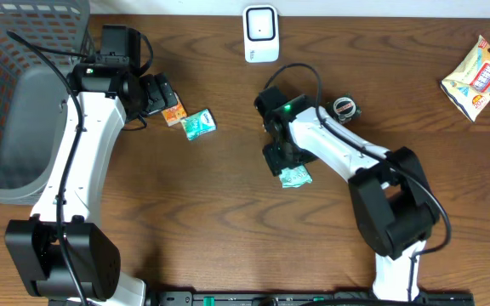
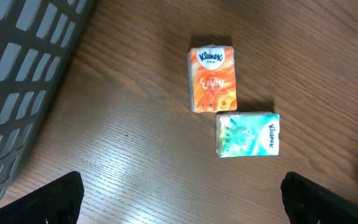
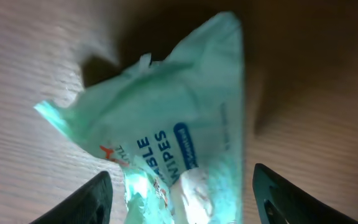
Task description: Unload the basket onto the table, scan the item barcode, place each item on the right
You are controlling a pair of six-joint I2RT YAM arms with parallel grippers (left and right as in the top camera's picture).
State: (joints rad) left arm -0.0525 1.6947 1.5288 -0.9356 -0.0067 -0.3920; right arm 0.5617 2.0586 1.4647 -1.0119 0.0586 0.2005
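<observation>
The wipes packet (image 3: 173, 124) lies on the table (image 1: 228, 238) near its centre, at 6 o'clock from the white scanner (image 1: 260, 34). The right fingers (image 3: 272, 196) stand spread at its 3 and 9 o'clock sides; I cannot tell if they touch it. The left fingers (image 2: 55, 199) are spread wide above 2 packs: an orange tissue pack (image 2: 212, 79) and a green tissue pack (image 2: 247, 134) at its 5 o'clock.

Both the left arm (image 1: 75, 161) and the right arm (image 1: 339, 151) have smooth white link shells set between chunky black joint housings, and each rises from a black base. A thin black cable (image 1: 303, 65) loops along each of the 2 arms. A small green light (image 1: 288, 108) glows on the right arm's wrist housing. The fingertips (image 2: 48, 199) are matte black.
</observation>
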